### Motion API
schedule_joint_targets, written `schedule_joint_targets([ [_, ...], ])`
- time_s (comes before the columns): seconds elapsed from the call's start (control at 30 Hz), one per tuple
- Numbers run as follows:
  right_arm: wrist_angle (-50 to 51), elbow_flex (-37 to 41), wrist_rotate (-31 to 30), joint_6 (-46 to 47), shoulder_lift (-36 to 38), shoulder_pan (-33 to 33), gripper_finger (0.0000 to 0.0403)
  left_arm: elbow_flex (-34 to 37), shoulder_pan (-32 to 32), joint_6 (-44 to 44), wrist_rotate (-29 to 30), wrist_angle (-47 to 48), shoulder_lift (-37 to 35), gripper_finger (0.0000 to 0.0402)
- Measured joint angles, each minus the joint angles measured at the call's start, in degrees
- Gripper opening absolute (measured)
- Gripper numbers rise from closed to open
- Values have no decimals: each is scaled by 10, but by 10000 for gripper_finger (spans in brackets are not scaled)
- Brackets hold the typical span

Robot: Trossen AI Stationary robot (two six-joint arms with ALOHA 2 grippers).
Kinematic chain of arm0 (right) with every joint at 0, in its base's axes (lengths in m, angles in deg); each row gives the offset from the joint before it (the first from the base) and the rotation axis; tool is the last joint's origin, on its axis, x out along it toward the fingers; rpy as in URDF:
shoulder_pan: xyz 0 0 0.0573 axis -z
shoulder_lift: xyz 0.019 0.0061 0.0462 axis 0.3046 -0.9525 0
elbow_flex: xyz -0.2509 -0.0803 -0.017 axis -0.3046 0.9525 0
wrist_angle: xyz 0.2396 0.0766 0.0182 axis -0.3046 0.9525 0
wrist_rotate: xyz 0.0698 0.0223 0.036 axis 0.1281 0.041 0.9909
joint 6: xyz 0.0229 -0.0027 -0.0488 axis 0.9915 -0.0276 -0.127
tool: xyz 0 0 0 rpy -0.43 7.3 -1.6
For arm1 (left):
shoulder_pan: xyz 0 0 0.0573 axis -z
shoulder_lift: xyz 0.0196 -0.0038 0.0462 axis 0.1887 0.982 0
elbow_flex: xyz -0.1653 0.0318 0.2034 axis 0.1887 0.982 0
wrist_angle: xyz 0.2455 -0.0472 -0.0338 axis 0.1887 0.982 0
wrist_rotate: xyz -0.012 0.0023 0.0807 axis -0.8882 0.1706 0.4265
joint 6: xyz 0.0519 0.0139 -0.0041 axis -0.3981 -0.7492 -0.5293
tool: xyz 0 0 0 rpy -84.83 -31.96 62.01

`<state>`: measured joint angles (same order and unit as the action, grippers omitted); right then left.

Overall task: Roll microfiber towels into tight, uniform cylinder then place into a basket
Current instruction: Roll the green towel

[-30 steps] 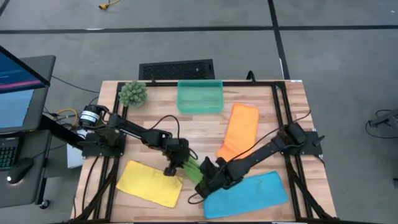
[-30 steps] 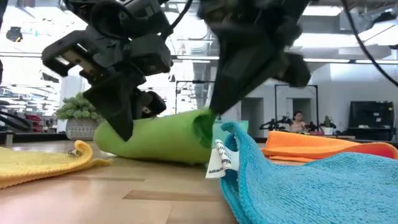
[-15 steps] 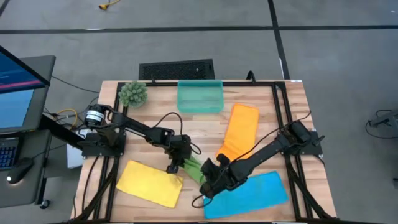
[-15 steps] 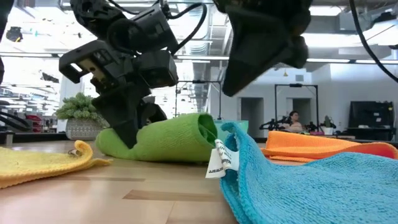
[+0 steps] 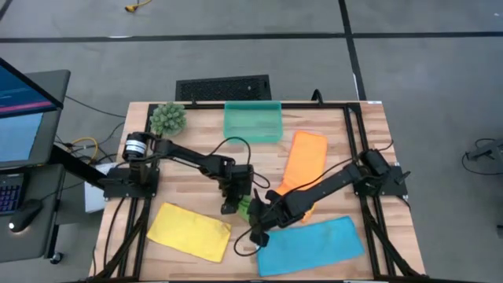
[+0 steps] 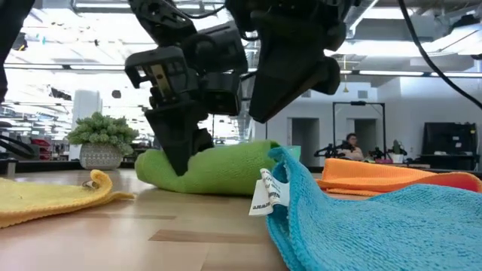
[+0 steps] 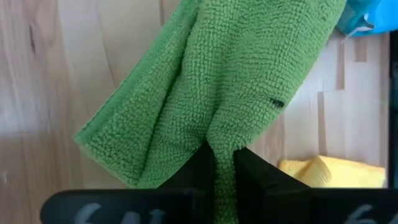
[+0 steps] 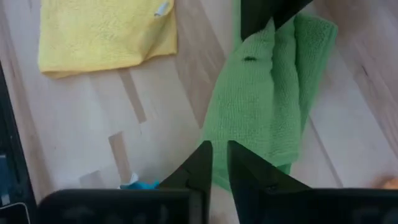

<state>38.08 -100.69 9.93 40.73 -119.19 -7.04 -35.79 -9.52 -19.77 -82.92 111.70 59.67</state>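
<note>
Right hand (image 5: pixel 253 222) lifted off, barely parted, left hand (image 5: pixel 230 207) pinching green towel (image 6: pixel 215 167), basket (image 5: pixel 253 123) empty

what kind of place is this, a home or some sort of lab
Most likely a robotics lab or workshop, not a home. The wooden table sits in a black metal frame on a bare grey floor, a computer monitor stands beside it, and the low view shows a big open hall with ceiling lights and a person seated far off.
</note>
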Motion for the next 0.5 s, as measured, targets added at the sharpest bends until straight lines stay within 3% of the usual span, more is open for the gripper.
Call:
schedule_joint_targets([
  [0.17, -4, 0, 2, -19, 0, 2, 111, 0, -14, -3, -20, 6, 0, 27],
  [0.5, -24, 22, -32, -119, -2, 10, 246, 0, -41, -7, -91, 12, 0, 27],
])
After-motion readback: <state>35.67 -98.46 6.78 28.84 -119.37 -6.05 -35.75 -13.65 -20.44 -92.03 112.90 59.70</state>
